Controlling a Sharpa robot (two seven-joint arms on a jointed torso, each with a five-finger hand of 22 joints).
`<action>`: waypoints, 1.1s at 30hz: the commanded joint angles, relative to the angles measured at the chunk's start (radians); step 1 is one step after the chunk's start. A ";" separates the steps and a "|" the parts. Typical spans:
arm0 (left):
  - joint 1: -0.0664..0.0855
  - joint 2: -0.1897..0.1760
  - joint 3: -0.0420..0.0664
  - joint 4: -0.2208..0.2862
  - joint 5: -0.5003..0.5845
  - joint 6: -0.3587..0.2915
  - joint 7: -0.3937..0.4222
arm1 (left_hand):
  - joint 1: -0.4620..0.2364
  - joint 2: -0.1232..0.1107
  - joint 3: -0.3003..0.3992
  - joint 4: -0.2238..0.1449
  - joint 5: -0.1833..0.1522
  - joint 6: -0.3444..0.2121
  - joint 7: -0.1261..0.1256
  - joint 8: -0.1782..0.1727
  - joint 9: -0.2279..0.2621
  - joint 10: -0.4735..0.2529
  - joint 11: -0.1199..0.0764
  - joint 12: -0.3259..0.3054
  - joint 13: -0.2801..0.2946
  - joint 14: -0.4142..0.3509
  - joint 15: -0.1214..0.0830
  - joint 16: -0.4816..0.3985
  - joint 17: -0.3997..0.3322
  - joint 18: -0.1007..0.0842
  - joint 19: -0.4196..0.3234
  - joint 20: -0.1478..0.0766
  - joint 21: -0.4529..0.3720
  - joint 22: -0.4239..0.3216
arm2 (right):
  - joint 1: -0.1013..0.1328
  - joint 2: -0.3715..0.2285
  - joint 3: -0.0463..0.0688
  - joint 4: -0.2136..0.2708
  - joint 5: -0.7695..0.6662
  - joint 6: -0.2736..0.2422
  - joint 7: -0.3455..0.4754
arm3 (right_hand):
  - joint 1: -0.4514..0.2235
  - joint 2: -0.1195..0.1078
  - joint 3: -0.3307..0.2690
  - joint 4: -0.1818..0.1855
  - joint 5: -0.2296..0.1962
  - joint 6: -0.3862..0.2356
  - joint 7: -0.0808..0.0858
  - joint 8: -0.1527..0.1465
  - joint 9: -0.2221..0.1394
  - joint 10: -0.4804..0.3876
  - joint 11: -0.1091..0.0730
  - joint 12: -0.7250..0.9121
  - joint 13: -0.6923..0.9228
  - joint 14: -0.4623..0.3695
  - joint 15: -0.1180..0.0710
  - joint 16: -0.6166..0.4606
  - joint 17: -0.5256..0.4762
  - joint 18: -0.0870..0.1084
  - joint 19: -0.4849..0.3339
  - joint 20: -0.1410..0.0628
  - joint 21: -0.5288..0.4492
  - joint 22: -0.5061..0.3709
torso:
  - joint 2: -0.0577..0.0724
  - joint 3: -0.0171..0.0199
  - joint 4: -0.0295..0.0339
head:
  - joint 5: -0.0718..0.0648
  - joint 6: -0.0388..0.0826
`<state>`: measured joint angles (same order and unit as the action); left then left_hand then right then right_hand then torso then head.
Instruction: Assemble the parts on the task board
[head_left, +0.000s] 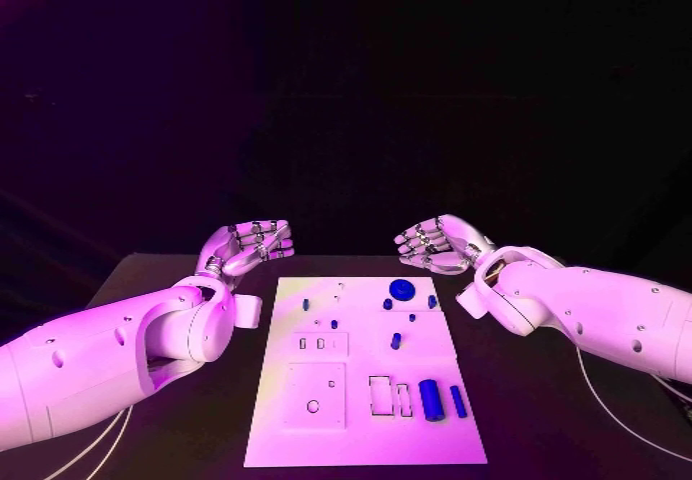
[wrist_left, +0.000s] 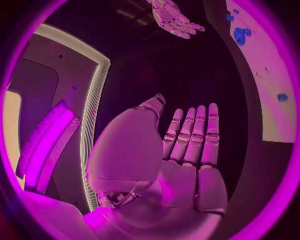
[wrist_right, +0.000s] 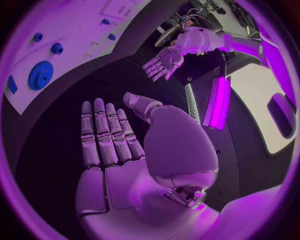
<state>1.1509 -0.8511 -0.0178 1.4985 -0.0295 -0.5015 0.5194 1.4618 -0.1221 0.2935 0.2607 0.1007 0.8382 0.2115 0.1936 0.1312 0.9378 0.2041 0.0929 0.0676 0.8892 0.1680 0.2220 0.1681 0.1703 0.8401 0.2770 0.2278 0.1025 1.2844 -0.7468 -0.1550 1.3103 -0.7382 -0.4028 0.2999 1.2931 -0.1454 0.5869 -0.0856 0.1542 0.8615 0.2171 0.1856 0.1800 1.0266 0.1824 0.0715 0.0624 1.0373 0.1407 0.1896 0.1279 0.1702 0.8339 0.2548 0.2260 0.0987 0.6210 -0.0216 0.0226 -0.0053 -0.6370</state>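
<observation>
Two empty hands, left (head_left: 248, 243) and right (head_left: 437, 243), fingers apart, beyond the task board's (head_left: 274, 420) far edge.

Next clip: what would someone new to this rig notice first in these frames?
Two silver hands held up, palms open and holding nothing, at the far end of the table: the left robot hand and the right robot hand, one beyond each far corner of the white task board. On the board, the blue parts stand out, above all the round blue disc near its far edge and the blue cylinder near its near right corner.
</observation>
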 joint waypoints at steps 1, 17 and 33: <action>0.005 -0.014 0.001 0.029 -0.021 0.049 0.008 | 0.008 -0.004 0.012 -0.003 -0.005 0.018 0.032 0.010 0.004 0.030 -0.008 0.000 0.002 0.035 -0.010 0.015 0.019 0.015 0.029 -0.009 0.017 0.004 | 0.008 0.003 0.001 -0.003 -0.273 0.074 -0.117 | 0.023 -0.030 -0.009 -0.012 0.012 0.071 -0.005 0.017 0.007 0.079 -0.032 -0.008 0.002 0.170 -0.055 0.067 0.048 0.013 0.136 -0.055 0.089 0.037 | 0.022 -0.0031 0.0062 | -0.006 0.003; 0.014 -0.094 0.010 0.181 -0.036 0.097 -0.015 | 0.017 -0.023 0.041 -0.020 -0.006 0.017 0.026 0.012 0.004 0.051 -0.018 -0.022 0.001 0.107 -0.032 0.057 0.078 0.013 0.091 -0.035 0.058 0.017 | 0.025 0.021 0.001 0.025 -0.724 0.114 -0.317 | -0.007 -0.111 -0.021 0.041 0.023 0.143 -0.059 -0.003 0.070 0.167 -0.094 -0.010 0.058 0.474 -0.136 1.111 1.044 -0.064 0.496 -0.150 0.924 0.848 | 0.082 -0.0103 0.0253 | -0.024 0.021; 0.029 -0.108 0.014 0.211 -0.037 0.115 -0.033 | 0.011 -0.027 0.040 -0.019 -0.007 0.010 0.029 0.009 0.002 0.042 -0.015 -0.028 -0.001 0.101 -0.029 0.055 0.084 0.012 0.089 -0.035 0.058 0.016 | 0.024 0.036 0.001 0.030 -0.813 0.141 -0.395 | -0.026 -0.125 -0.009 0.070 0.050 0.137 -0.061 0.001 0.111 0.159 -0.090 -0.001 0.090 0.501 -0.128 1.285 1.261 -0.113 0.598 -0.140 1.165 1.185 | 0.106 -0.0138 0.0374 | -0.031 0.018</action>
<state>1.1779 -0.9590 -0.0051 1.7058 -0.0600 -0.4129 0.4901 1.4732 -0.1425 0.3301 0.2428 0.0972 0.8546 0.2195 0.2072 0.1350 0.9856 0.1871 0.0695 0.0675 0.9947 0.1383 0.2774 0.2520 0.1697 0.9256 0.2430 0.2809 0.1179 1.3083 -0.7115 -0.1542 1.3382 -1.5030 -0.2912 -0.0621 1.2674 -0.2620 0.5773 -0.0203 0.1996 1.0001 0.1572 0.1874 0.2914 1.1878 0.0930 0.0671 0.1520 1.4668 0.0070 1.4702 1.3082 0.0689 1.4256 0.1161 1.3899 1.2831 0.7237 -0.0346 0.0576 -0.0351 -0.6179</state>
